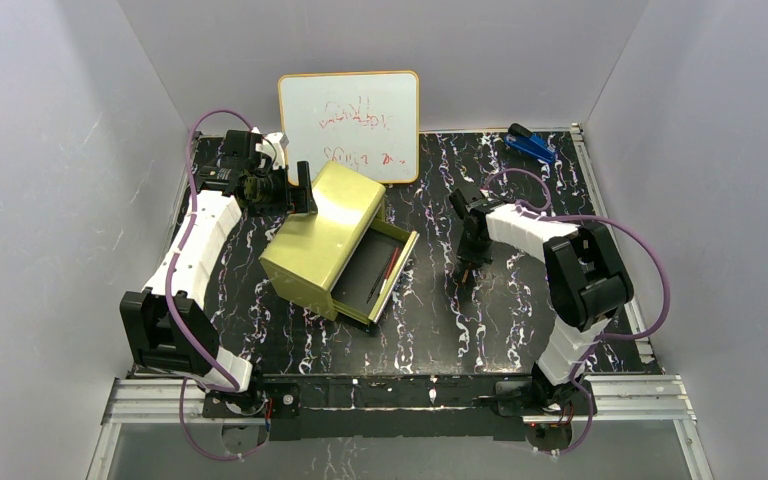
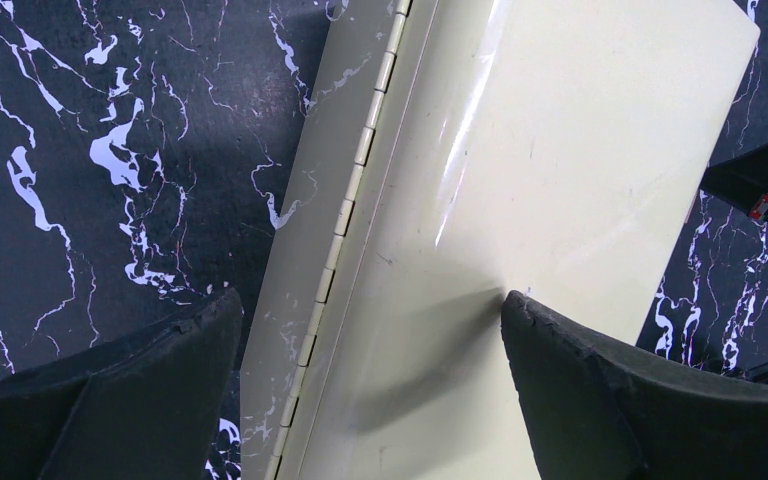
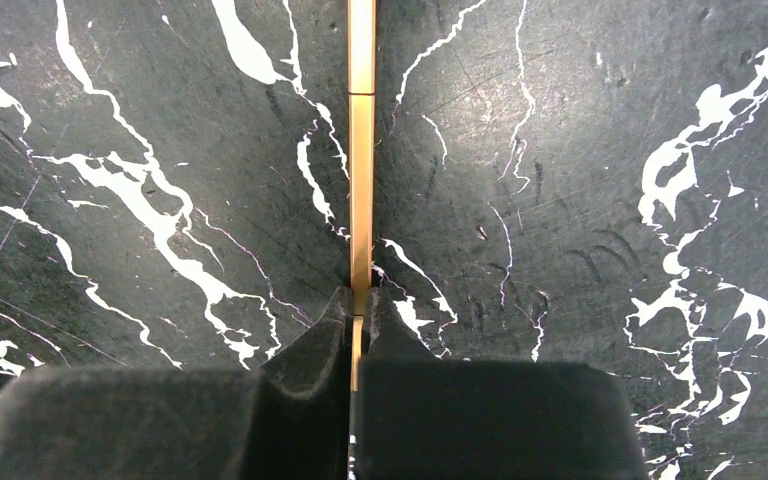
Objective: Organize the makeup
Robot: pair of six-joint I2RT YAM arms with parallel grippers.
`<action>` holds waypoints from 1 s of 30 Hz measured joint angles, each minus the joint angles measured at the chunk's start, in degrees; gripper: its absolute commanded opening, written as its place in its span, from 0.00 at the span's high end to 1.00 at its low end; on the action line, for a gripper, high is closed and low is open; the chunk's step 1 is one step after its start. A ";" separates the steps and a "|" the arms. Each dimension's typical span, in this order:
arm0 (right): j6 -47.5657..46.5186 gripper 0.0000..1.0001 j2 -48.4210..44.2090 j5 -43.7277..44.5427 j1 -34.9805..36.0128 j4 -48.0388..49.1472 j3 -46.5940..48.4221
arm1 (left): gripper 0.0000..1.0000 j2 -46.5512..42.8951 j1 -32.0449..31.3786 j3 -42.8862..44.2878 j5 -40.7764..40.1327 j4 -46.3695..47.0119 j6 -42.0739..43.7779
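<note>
Gold in colour, a thin stick (image 3: 361, 150) lies flat on the black marbled bench (image 1: 430, 340). My right gripper (image 3: 357, 300) has its fingers pinched shut on the near end, at the bottom centre of the right wrist view. I judge the end grip is chosen so the piece can be carried lengthwise and dropped into the narrow drawer.

In the overhead view that drawer (image 1: 405, 262) stands pulled out of the yellow-green metal box (image 1: 320, 235) at mid-frame, just left of the right gripper. A dark-red stick (image 1: 385, 273) already lies along it.

My left gripper (image 2: 370, 297) sits at the box's upper-left corner, fingers spread apart on either side of its hinged edge. I read that as bracing the box so it does not slide, though I cannot tell whether they press on it. Another makeup piece, a thin dark stick, is visible in the drawer too.
</note>
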 measured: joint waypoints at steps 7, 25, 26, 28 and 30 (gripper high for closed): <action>1.36 0.99 -1.09 -0.46 0.33 0.22 -0.48 | 0.02 0.00 0.00 0.00 0.00 0.00 0.00; 20.65 0.99 -8.52 -2.27 24.28 -7.02 13.16 | 0.02 0.02 0.00 0.02 0.04 0.00 0.00; 21.64 0.99 -7.82 -2.89 25.33 -6.93 13.27 | 0.02 0.00 0.00 0.02 0.02 0.00 0.00; 23.78 0.99 -6.08 -4.02 27.28 -6.16 13.33 | 0.02 0.00 0.00 0.02 0.04 -0.02 0.00; 25.88 0.99 -4.15 -5.05 28.48 -4.92 13.33 | 0.02 0.00 0.00 0.02 0.04 0.00 0.00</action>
